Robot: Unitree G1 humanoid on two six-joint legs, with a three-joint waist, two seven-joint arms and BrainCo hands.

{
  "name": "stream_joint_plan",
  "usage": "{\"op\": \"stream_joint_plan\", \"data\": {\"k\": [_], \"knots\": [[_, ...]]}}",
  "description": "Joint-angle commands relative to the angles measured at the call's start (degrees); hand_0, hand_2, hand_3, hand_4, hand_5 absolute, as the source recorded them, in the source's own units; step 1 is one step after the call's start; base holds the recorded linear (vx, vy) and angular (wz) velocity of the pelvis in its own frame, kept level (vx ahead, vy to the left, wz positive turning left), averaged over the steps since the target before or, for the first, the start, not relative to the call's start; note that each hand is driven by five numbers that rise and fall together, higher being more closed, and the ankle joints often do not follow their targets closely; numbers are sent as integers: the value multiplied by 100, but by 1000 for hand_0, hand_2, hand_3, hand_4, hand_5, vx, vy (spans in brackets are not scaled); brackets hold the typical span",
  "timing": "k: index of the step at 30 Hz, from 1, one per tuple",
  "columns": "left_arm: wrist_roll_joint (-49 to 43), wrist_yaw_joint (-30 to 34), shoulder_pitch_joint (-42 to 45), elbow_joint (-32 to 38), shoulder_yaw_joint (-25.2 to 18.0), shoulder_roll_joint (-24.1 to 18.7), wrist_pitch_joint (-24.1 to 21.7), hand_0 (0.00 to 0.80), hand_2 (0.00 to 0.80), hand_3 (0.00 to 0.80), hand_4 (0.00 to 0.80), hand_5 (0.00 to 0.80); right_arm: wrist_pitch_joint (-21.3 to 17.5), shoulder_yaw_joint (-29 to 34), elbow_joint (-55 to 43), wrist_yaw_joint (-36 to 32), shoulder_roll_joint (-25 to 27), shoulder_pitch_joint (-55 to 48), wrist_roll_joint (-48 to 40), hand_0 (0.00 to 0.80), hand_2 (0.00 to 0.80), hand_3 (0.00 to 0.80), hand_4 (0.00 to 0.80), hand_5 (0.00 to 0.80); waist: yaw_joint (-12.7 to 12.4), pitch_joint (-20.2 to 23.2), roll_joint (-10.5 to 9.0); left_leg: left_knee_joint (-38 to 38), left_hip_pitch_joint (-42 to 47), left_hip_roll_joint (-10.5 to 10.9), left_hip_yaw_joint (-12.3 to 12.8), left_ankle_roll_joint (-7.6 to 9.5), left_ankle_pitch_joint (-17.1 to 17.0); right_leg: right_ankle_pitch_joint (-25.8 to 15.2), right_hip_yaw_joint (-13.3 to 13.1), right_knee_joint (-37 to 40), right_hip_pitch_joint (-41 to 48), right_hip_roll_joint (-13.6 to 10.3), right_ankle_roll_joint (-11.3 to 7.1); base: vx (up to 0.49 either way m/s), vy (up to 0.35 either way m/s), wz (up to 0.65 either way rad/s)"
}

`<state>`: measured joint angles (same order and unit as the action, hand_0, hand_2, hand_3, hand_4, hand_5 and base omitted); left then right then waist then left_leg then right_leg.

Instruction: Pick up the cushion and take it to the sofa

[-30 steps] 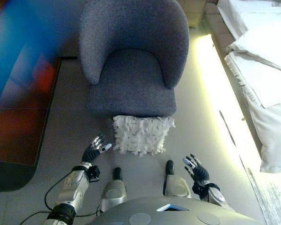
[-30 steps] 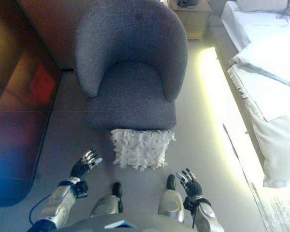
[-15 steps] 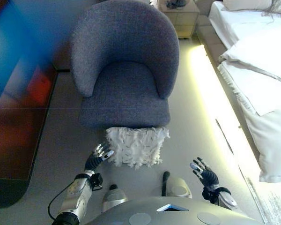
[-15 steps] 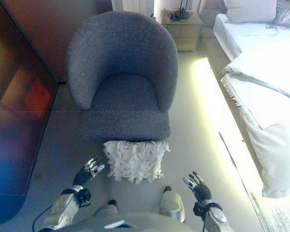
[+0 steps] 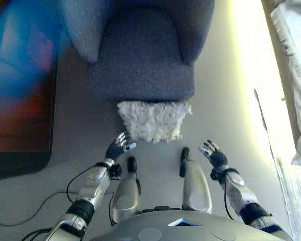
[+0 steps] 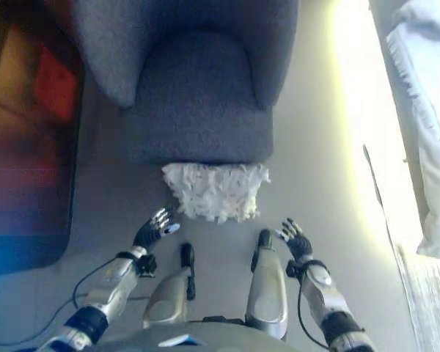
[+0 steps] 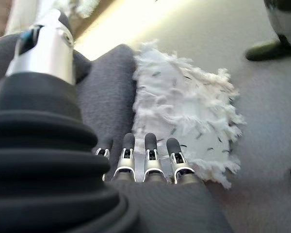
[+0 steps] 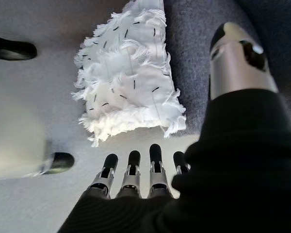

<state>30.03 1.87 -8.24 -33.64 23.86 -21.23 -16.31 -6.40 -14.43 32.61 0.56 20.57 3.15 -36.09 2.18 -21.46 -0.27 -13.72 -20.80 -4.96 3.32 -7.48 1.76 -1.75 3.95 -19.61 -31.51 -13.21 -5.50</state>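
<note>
A white shaggy cushion (image 5: 154, 120) leans on the floor against the front of a grey armchair (image 5: 140, 55). My left hand (image 5: 118, 147) hovers open just off the cushion's lower left corner, not touching it. On the other side my right hand (image 5: 211, 152) is open too, a short way off the cushion's lower right corner. In the left wrist view the cushion (image 7: 184, 116) lies just past the straight fingers (image 7: 148, 155). The right wrist view shows the cushion (image 8: 128, 82) a little beyond its straight fingers (image 8: 131, 170), with the thumb raised apart.
A dark wooden cabinet front (image 5: 20, 90) runs along the left. On the right a lit strip of floor (image 5: 241, 75) borders a bed with white bedding (image 5: 296, 70). The grey floor (image 6: 315, 169) is open either side of the cushion.
The camera has tipped down and closer, so the top of the chair's back is out of view. Both hands have come forward toward the cushion's lower corners. The cushion has not moved.
</note>
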Motion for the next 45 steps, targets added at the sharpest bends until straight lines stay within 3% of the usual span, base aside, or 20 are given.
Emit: {"op": "stream_joint_plan", "data": {"k": [1,5,10,14,17,24,29,37,45], "knots": [[-67,-643,-588,42,-111,13,-457,0,0,0,0,0,-377,-287,-267,101,108,268,29,0,0,0,0,0,-88,-431,-1,-290,-638,-31,-193,412,-6,-484,-96,-230,-359,-544,-419,-156,8,-29],[-248,-1308,-1556,-229,115,120,-572,0,0,0,0,0,-310,-583,-74,258,127,1304,18,0,0,0,0,0,-120,-829,-12,-739,-1392,-101,-190,341,48,-421,4,-446,-844,-510,-422,-125,-9,-41],[-425,-1845,-2119,-200,131,192,-534,0,0,0,0,0,-124,-784,-7,479,281,2306,113,0,0,0,0,0,-192,-833,20,-1461,-2617,-250,-118,266,36,-261,186,-1067,-1806,-663,-348,-89,12,-27],[-477,-2032,-2394,-152,39,4,-391,0,0,0,0,0,-20,-876,141,563,419,2888,188,0,0,0,0,0,-238,-833,57,-2185,-3408,-362,-340,241,178,1,-145,-1770,-2482,-509,-248,-45,-83,-21],[-566,-2134,-2712,-296,52,-60,-371,0,0,0,0,0,-98,-958,310,720,444,3254,163,0,0,0,0,0,-155,-833,216,-2884,-4066,-336,-486,250,387,172,-658,-2503,-3148,-271,-74,-73,-135,16],[-89,-1999,-2641,-234,-261,-200,-481,0,0,0,0,0,36,-831,416,825,538,3659,12,0,0,0,0,0,-327,-833,289,-3924,-4940,-411,-532,362,675,698,-430,-3602,-3931,-543,-50,-8,-61,23],[261,-1674,-2369,33,-428,-212,-345,0,0,0,0,0,169,-730,273,951,663,3893,68,0,0,0,0,0,-411,-833,315,-4338,-5428,-421,-630,335,698,856,-439,-4018,-4362,-589,30,30,-32,-6],[836,-1493,-2121,-268,-758,-267,-370,0,0,0,0,0,345,-568,488,953,873,4381,-246,0,0,0,0,0,-542,-833,344,-4891,-6020,-466,-763,319,737,1056,-492,-4573,-4905,-704,114,36,-68,9],[756,-1232,-2447,-427,-841,-555,-405,0,0,0,0,0,706,-682,576,747,1054,4856,-507,0,0,0,0,0,-534,-833,311,-5396,-6346,-612,-778,297,846,1293,-528,-5065,-5228,-783,220,6,-10,2]]}}
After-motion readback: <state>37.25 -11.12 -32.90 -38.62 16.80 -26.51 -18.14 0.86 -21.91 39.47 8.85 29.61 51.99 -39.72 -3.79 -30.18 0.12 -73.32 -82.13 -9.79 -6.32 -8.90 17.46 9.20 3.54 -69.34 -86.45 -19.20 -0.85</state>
